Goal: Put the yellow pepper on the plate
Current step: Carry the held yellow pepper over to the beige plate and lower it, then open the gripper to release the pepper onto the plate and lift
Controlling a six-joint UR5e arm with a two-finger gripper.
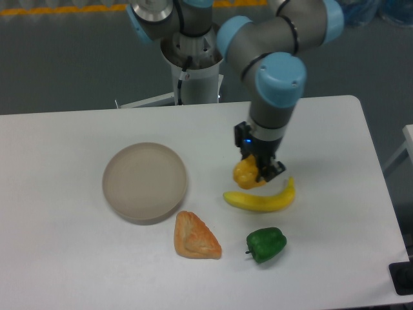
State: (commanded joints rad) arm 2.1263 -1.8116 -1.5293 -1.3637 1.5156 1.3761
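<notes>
The yellow pepper (246, 173) is a small chunky yellow-orange toy held between the fingers of my gripper (256, 170), well above the table and just behind the banana. The gripper is shut on it; its dark fingers cover part of the pepper. The plate (145, 183) is a round beige-grey dish to the left, about a hand's width from the pepper, with nothing on it.
A yellow banana (261, 199) lies right in front of the gripper. A green pepper (266, 244) sits in front of the banana. An orange triangular pastry (195, 237) lies in front of the plate's right edge. The robot base (193, 71) stands behind the table.
</notes>
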